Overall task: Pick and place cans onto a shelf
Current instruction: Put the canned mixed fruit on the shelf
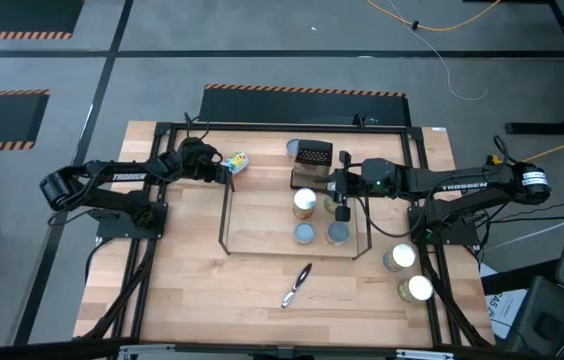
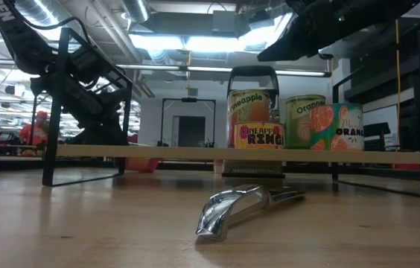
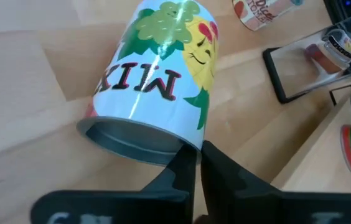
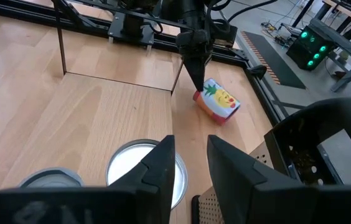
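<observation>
Pale wood covers the desk (image 1: 192, 300), where the low black-wire shelf with a light wooden board (image 1: 262, 215) stands at centre. Several cans (image 1: 305, 204) with silver tops stand on its board at about three o'clock, near a dark brown perforated box (image 1: 313, 156). At the shelf's eleven o'clock, off the board, a colourful fruit-labelled tin (image 3: 154, 81) lies on its side; the left hand (image 3: 197, 163) has its fingers pressed together at the tin's rim, gripping it. The right hand (image 4: 191, 165) hovers part-spread over the standing cans, empty.
</observation>
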`<state>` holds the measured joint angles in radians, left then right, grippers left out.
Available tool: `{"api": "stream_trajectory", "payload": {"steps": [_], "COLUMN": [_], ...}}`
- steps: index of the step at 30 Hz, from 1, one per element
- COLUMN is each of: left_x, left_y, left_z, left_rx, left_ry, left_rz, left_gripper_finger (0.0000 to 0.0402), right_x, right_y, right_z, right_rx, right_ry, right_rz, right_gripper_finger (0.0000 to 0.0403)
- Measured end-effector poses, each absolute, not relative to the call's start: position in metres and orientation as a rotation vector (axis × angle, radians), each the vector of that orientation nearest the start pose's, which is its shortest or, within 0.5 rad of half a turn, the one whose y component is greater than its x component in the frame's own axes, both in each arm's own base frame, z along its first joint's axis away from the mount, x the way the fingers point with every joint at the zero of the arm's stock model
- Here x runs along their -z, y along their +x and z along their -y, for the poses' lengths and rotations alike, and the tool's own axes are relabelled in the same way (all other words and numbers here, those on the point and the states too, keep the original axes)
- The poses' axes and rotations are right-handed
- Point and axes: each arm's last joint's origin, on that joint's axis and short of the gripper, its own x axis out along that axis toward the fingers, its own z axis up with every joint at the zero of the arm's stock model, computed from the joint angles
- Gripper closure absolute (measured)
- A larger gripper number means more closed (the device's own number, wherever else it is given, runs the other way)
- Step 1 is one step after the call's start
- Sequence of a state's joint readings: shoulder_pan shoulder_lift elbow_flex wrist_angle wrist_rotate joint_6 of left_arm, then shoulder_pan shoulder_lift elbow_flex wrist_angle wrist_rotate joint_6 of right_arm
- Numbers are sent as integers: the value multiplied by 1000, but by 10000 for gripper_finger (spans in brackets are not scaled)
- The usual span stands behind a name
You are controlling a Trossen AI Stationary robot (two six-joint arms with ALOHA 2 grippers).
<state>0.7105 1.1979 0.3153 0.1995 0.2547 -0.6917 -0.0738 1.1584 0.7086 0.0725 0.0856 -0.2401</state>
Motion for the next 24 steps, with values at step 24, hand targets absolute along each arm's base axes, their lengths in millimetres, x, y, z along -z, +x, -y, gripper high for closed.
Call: {"api": "stream_trajectory", "payload": {"steps": [24], "left_x": [-217], "left_y": [180], "left_z": [-143], "left_rx": [-489], "left_ry": [-693], "left_rz": [-318], "left_gripper_finger": [400], "right_x": [-257], "right_y": [250], "right_z": [21], "right_rx": [111], "right_ry": [-239], "right_rz": [-398], "right_gripper_finger": [304]}}
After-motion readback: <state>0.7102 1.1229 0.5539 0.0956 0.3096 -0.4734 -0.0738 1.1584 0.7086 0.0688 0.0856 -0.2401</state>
